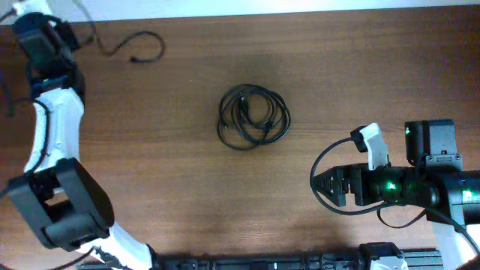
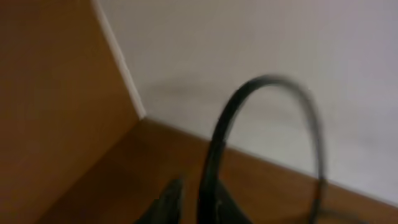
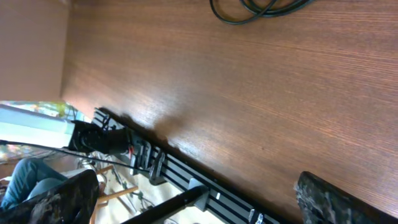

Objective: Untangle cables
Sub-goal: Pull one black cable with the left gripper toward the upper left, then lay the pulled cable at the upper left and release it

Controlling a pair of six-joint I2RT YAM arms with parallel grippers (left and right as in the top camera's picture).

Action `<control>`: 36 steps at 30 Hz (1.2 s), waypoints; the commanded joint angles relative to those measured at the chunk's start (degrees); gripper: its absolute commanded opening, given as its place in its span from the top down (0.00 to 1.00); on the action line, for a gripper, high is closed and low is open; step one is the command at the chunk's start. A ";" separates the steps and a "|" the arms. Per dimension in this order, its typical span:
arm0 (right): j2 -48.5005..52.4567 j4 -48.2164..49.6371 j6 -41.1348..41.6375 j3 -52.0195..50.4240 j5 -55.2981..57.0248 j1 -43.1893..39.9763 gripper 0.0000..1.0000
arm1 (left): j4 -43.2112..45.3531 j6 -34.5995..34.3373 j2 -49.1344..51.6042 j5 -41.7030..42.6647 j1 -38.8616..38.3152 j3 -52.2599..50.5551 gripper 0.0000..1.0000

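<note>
While the right gripper [image 1: 321, 185] hangs over the near right part of the table [image 1: 187, 195] with its fingers [image 3: 339, 199] spread wide and nothing between them, the cables [image 1: 253, 116] lie as one small coiled bundle near the table's middle, well apart from it. At the far left corner the left gripper [image 2: 189, 200] appears only as blurred dark fingers with a black loop [image 2: 267, 84] arching up from between them, and whether they clamp it cannot be told; a loose thin cord [image 1: 154, 39] with a small plug end trails on the wood just beside that arm
</note>
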 commanded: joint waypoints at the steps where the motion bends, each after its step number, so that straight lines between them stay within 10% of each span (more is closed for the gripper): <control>1: -0.13 0.02 -0.76 0.70 1.33 -0.09 0.01 | -3.41 0.79 2.64 -0.57 2.91 1.31 0.28; 2: -0.13 0.02 -0.76 0.70 1.31 -0.09 0.01 | -5.03 0.79 2.89 -0.55 3.41 1.31 0.01; 16: -0.13 -0.33 -0.79 0.00 1.36 -0.09 0.01 | -24.87 -9.66 7.28 12.85 3.39 1.31 0.01; 27: -0.13 -0.81 -0.76 -0.59 1.33 -0.09 0.01 | -17.18 -18.14 13.84 12.83 3.39 1.31 0.01; 36: -0.13 -1.03 -0.55 -0.59 1.31 -0.09 0.01 | -8.17 -18.14 16.13 12.83 3.50 2.03 1.00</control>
